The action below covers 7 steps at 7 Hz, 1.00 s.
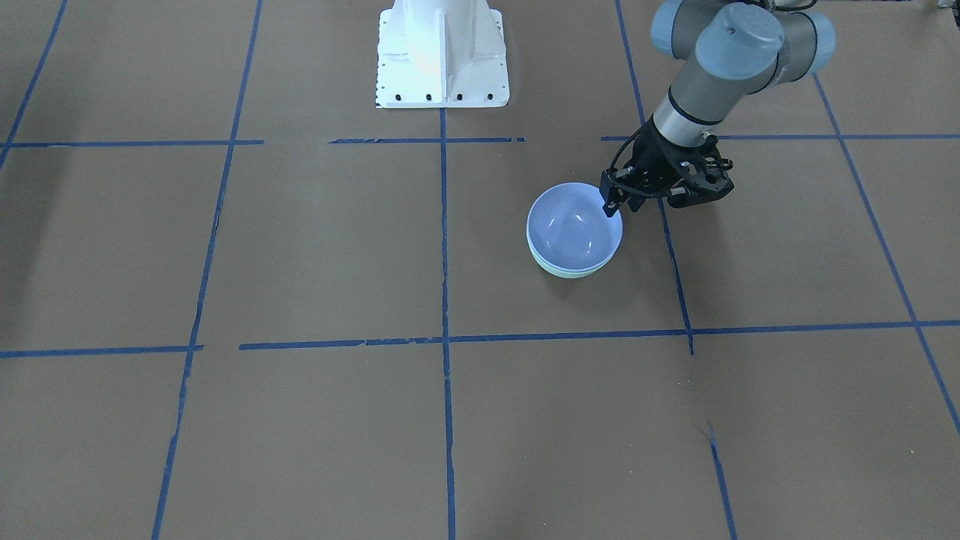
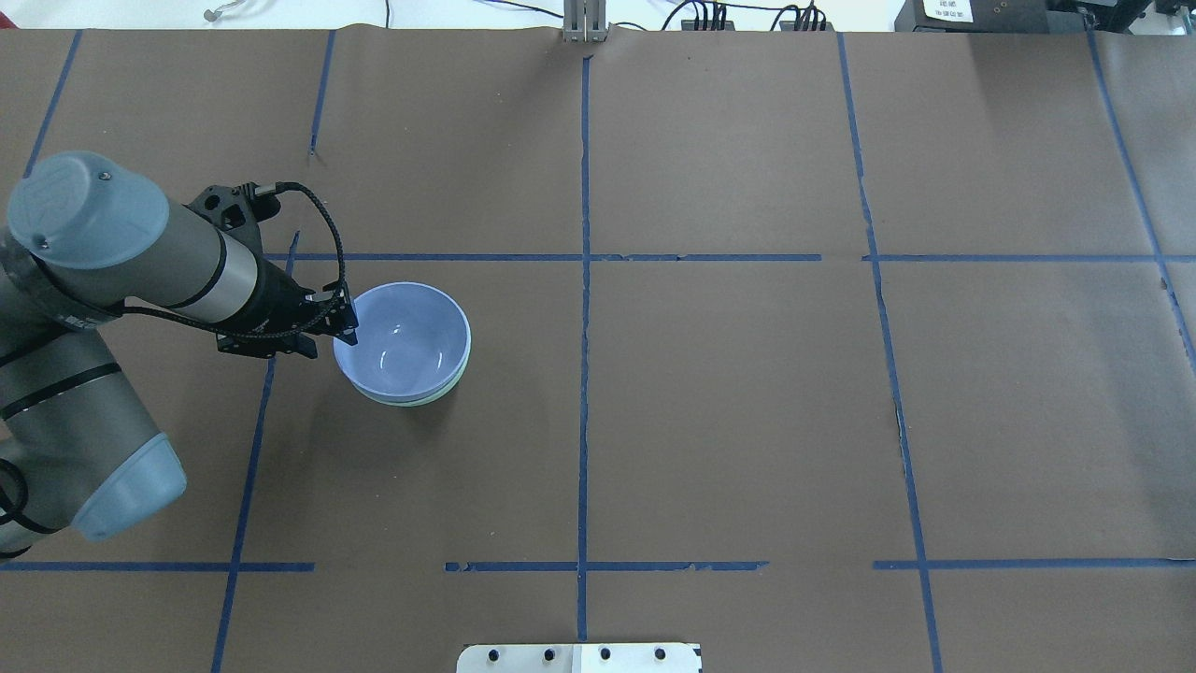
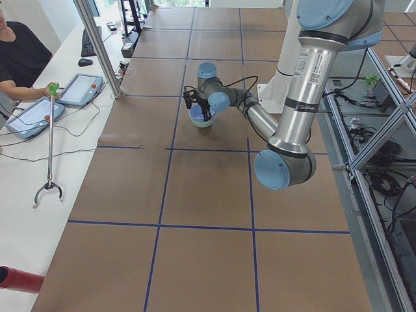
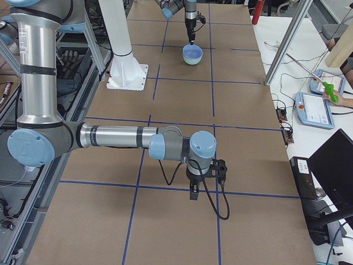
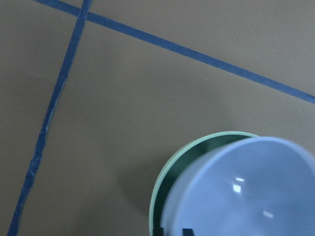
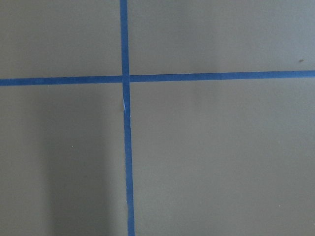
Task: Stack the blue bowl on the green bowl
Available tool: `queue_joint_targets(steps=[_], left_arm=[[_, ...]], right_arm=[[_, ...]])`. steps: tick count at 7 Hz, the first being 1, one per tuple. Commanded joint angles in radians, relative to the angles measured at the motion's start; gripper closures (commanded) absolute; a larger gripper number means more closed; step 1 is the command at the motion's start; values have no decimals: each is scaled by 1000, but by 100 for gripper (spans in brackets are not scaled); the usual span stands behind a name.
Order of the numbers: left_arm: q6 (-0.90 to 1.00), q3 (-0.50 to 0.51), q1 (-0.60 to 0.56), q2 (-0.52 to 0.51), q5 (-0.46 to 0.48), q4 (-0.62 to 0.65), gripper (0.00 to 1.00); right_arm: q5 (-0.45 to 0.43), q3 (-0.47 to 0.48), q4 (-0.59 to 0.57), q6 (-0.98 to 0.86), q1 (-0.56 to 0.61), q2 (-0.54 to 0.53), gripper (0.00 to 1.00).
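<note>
The blue bowl (image 1: 574, 229) sits nested in the green bowl (image 1: 570, 273), of which only the lower rim shows; the pair is also in the overhead view, blue bowl (image 2: 404, 341) over green bowl (image 2: 411, 400). My left gripper (image 1: 611, 204) is at the blue bowl's rim on the robot's side, fingers straddling it and opening to let it go. In the left wrist view the blue bowl (image 5: 246, 196) sits a little off-centre inside the green bowl (image 5: 189, 157). My right gripper (image 4: 194, 194) hangs over bare table far from the bowls; it is open.
Brown paper with a blue tape grid (image 2: 584, 257) covers the table. The white robot base (image 1: 442, 56) stands at the robot's edge. An operator with tablets and a grabber stick (image 3: 51, 143) is beside the table.
</note>
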Motion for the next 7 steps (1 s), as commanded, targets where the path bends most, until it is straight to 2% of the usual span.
queue_joint_targets(steps=[1, 3, 5, 7], left_arm=[[4, -2, 0, -2, 1, 0, 0], [65, -16, -23, -5, 1, 12, 0], [426, -22, -200, 10, -21, 46, 0], [730, -37, -404, 74, -115, 164, 0]], right_arm=[[0, 0, 0, 0, 1, 0, 0], [0, 0, 0, 0, 1, 0, 0], [0, 0, 0, 0, 1, 0, 0], [0, 0, 0, 0, -1, 0, 0]])
